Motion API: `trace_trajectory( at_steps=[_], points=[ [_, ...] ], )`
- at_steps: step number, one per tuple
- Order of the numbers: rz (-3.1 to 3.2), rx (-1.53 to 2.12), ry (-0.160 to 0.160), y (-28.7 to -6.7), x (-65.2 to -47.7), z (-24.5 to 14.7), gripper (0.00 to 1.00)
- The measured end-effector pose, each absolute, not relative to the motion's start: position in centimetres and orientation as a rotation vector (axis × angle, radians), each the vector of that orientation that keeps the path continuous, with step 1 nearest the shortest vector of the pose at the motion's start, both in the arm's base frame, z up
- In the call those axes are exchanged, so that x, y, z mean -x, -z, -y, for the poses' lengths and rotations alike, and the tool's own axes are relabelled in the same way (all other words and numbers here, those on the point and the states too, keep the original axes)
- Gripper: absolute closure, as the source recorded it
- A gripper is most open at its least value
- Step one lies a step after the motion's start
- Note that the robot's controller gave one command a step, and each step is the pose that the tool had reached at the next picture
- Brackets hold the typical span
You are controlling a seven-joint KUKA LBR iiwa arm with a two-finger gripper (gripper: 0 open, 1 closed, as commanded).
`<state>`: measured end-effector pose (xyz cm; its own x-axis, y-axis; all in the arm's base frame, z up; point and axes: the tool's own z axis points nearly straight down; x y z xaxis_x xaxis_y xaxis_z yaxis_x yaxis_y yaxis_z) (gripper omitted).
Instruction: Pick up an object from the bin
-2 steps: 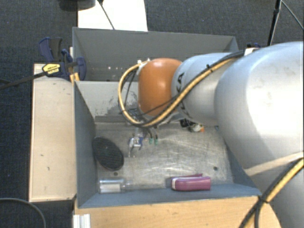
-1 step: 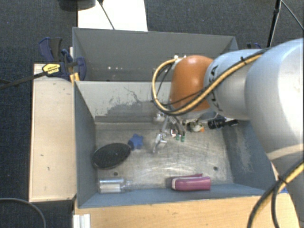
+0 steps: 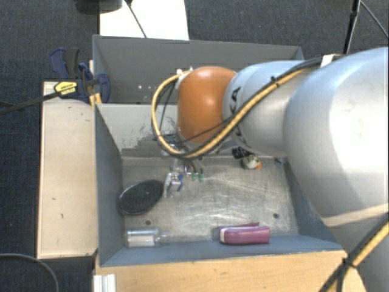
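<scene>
I am hanging my pincer (image 3: 175, 182) low over the floor of the grey metal bin (image 3: 109, 163), toward its back wall. My wrist's rounded orange cover (image 3: 203, 105) and a looping yellow-and-black cable (image 3: 159, 111) are crowding in above it. I cannot tell whether the pincer is open or closed, and I am seeing nothing caught in it.

Nearest to it is a flat, black, round disc (image 3: 140, 198), lying just beside the pincer on the view's left and a little toward the front. Whether the pincer is touching it I cannot tell. Well in front of the pincer, along the near wall, a small clear plastic vial (image 3: 143, 237) is lying on its side toward the left. A magenta oblong block (image 3: 245, 234) is lying flat toward the right. Behind and to the right of the pincer, a small orange, white and black thing (image 3: 249, 161) is peeking out from under my arm (image 3: 316, 120); its kind I cannot make out.

As I am judging it, the pick is not yet made: everything is resting on the bin floor. What is left is closing on one thing and lifting it clear.

As for writing, dark letters are showing on my arm's pale casing, broken up by the cable; "KA" is the most I am reading. None of the things in the bin is showing a label I can read.
</scene>
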<state>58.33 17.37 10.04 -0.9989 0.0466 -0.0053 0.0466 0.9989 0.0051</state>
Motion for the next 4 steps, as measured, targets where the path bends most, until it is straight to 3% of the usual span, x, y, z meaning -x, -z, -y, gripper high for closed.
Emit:
trace_trajectory(
  at_steps=[1,2,3,4],
  points=[
    [-3.139,0.021,0.005,-11.7,-58.8,-9.8,0.0],
    [-3.089,0.582,-0.002,-8.6,-57.5,-13.8,0.0],
    [-3.088,0.572,-0.001,-8.7,-57.6,-13.7,1.0],
    [-3.071,0.61,-0.002,-19.7,-55.6,-15.2,1.0]
  ],
)
